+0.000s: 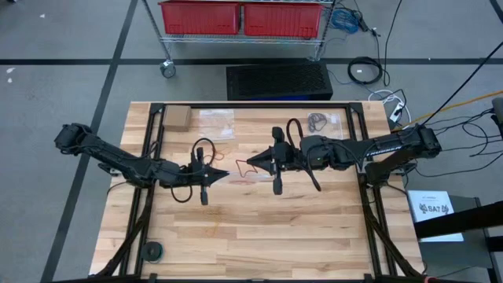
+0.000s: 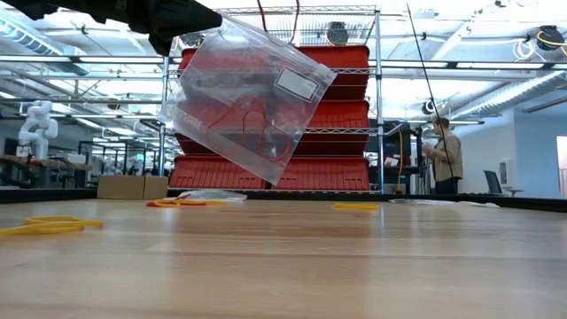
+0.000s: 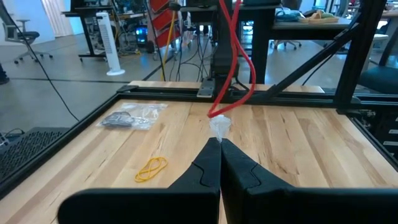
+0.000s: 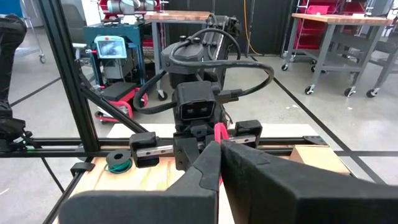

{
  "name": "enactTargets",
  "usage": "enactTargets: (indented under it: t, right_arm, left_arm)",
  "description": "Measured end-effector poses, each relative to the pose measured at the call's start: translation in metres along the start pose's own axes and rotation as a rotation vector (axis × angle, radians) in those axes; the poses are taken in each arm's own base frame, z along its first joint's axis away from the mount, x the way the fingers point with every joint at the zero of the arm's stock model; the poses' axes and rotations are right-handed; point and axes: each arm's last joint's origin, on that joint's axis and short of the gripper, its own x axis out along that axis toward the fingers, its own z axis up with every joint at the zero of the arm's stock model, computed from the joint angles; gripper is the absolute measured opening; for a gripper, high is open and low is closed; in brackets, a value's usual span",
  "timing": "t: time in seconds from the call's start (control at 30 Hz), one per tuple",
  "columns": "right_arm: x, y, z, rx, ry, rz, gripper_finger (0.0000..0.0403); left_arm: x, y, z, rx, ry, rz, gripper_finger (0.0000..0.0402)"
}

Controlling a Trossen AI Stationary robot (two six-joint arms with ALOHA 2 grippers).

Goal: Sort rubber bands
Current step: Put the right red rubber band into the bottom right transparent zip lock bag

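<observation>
A clear plastic bag [image 2: 244, 97] with red rubber bands [image 2: 257, 124] inside hangs over the middle of the table. My left gripper [image 1: 226, 174] is shut on its upper edge, seen in the low view as a dark shape [image 2: 168, 27]. My right gripper [image 1: 249, 163] faces it from the right, a little higher, and is shut on a red rubber band [image 3: 231, 56] that rises from the bag's top. Loose yellow bands [image 2: 53, 226] and red-orange bands [image 2: 177, 203] lie on the tabletop. My left gripper pinches a bunched bit of the bag's upper edge [image 3: 219, 126] between its two fingertips, coming level from the table's left. The bag hangs tilted below the fingers, clear of the table. My right gripper pinches the red rubber band [image 4: 219, 132] between its shut fingers, coming about level from the table's right. The band is clear of the table and curves down to the bag's top.
At the table's far edge lie a clear bag of dark bands [image 1: 322, 122], another clear bag [image 1: 216, 124] and a small cardboard box [image 1: 176, 118]. A dark roll [image 1: 152, 251] sits near the front left corner. A yellow band [image 3: 151, 168] lies ahead of the left gripper.
</observation>
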Motion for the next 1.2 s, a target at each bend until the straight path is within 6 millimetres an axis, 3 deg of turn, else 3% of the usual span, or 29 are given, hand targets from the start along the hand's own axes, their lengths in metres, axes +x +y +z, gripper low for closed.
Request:
enactTargets:
  t: [1.2]
  right_arm:
    - [-0.0010,0.0061,-0.0002,0.001,-0.001,0.011,0.0000]
  left_arm:
    - [0.0000,0.0000,0.0000,0.000,0.000,0.000,0.0000]
